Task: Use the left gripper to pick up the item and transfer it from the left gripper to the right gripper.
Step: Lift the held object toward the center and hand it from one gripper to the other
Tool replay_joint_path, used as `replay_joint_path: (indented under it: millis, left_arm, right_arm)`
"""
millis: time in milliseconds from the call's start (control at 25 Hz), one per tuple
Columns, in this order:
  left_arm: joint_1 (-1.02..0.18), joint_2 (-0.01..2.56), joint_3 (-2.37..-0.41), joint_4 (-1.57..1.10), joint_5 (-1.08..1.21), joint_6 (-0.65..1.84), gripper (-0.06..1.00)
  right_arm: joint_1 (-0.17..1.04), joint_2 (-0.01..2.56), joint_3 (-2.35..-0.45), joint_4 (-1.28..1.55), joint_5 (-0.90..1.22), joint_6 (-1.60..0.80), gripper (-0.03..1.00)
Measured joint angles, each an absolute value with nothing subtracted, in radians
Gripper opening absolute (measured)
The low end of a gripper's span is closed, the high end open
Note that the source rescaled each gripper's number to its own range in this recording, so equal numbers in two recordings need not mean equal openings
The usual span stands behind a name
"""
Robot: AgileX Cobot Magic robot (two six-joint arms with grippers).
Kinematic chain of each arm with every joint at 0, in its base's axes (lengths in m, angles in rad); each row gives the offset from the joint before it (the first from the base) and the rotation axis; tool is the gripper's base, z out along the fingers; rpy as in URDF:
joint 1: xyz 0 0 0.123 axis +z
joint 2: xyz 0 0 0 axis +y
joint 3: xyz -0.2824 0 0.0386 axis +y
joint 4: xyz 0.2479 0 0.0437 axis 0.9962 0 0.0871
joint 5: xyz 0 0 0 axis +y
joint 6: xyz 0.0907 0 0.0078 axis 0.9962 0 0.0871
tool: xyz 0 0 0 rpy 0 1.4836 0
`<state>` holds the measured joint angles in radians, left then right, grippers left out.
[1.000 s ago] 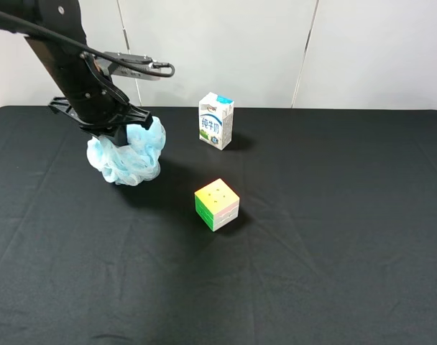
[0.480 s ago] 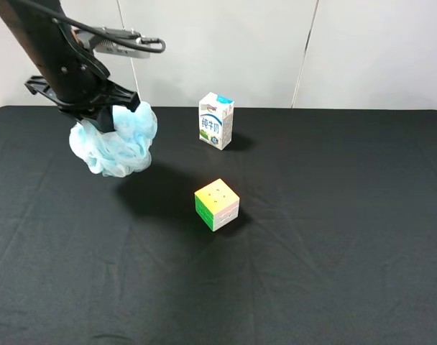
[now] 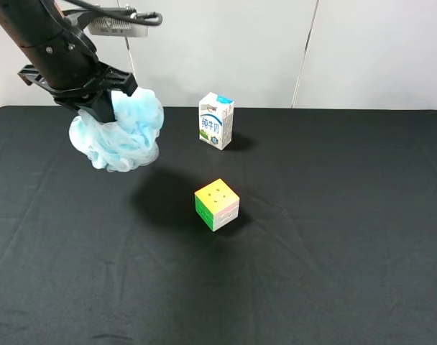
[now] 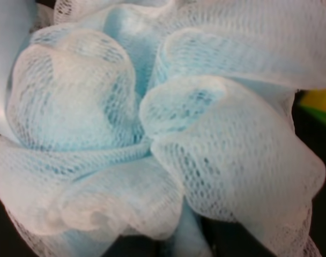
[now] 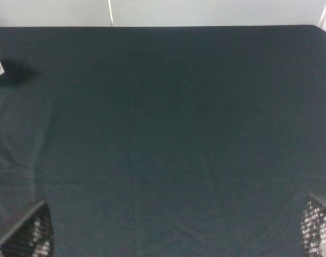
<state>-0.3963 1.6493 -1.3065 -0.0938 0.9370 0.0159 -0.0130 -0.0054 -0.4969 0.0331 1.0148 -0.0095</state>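
The item, a fluffy pale-blue mesh pouf, hangs in the air over the table's far left, casting a shadow on the cloth below it. My left gripper, on the all-black arm, is shut on the pouf's top from above, and its jaws are buried in the ruffles. The left wrist view is filled by the pouf. My right gripper is out of the exterior view. In the right wrist view its two fingertips stand wide apart, open, over bare black cloth with nothing between them.
A white milk carton stands at the back centre. A pastel puzzle cube sits mid-table, to the right of the pouf's shadow. A black cloth covers the table, and white walls rise behind it.
The left arm has raised the pouf higher off the table, drifting a little left. The cube and carton have not moved.
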Motion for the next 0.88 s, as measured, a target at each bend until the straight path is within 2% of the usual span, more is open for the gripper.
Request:
replay_joint_path:
  millis: [880]
  left_arm:
    - [-0.396,1.648,-1.306,-0.742,0.933,0.369,0.02]
  right_arm:
    - [-0.013,-0.005,-0.497,0.033,1.014,-0.01,1.0]
